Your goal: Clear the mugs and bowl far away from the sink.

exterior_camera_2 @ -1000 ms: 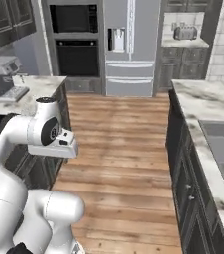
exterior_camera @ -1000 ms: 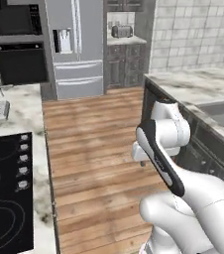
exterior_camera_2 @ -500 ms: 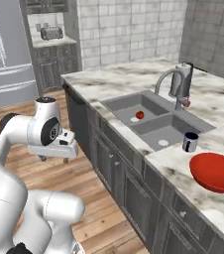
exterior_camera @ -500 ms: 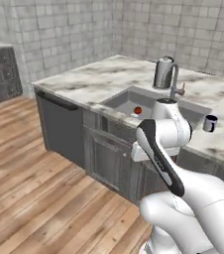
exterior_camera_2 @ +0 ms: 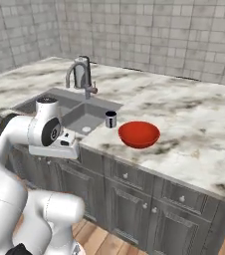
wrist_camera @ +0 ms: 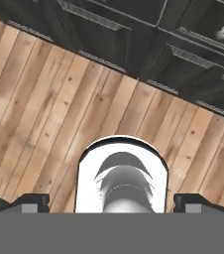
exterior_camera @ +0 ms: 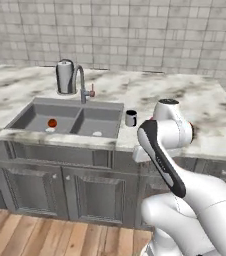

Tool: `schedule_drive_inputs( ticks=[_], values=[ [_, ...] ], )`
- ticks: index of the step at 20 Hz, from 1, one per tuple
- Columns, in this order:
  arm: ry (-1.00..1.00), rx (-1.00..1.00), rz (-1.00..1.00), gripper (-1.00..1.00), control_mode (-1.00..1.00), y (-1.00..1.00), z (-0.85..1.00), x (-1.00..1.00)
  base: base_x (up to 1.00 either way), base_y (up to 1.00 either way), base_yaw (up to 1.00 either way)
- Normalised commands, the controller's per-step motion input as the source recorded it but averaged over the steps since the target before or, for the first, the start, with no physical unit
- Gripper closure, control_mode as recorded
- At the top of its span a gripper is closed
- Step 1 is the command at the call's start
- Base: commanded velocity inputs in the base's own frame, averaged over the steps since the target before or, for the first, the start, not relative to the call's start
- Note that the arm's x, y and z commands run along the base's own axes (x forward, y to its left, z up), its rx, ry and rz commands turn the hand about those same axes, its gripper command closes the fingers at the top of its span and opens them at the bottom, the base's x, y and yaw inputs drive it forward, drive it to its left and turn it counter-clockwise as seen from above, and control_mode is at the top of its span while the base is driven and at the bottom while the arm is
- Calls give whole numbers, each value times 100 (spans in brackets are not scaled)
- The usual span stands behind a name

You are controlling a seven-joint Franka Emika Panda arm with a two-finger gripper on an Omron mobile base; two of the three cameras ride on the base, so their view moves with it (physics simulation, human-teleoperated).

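A grey double-basin sink (exterior_camera: pixel 35 116) (exterior_camera_2: pixel 89 115) is set in the marble counter, with a curved tap (exterior_camera: pixel 81 82) (exterior_camera_2: pixel 70 74) behind it. One small light grey mug (exterior_camera: pixel 131 118) (exterior_camera_2: pixel 110 119) with a dark inside stands just right of the sink. The wide red bowl (exterior_camera_2: pixel 139 133) sits right of the mug; in the left base view the arm covers it except for a sliver (exterior_camera: pixel 193 131). My gripper (wrist_camera: pixel 113 202) hangs low in front of the cabinets, pointing down at the wooden floor, open and empty, well short of the counter.
A tall cylinder (exterior_camera: pixel 65 76) (exterior_camera_2: pixel 83 69) stands behind the tap. A small red ball (exterior_camera: pixel 52 122) lies in the left basin. Marble counter (exterior_camera: pixel 210 112) (exterior_camera_2: pixel 199 129) stretches to the right of the bowl. Dark cabinet doors (wrist_camera: pixel 114 34) and drawers run under the counter.
The whole picture has swung round with the base, from the wooden floor and fridge to the sink counter, now seen head-on. The arm keeps its pose and the gripper stays open.
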Motion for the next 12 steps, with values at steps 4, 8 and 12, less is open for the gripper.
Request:
schedule_drive_inputs(
  ticks=[4, 8, 12],
  values=[
    [0, 0, 0, -100, 100, 0, 0, 0, 22, -6, -78],
    [0, 0, 0, -100, 100, 0, 0, 0, 69, 3, -50],
    [0, 0, 0, -100, 100, 0, 0, 0, 82, 14, -13]
  ],
)
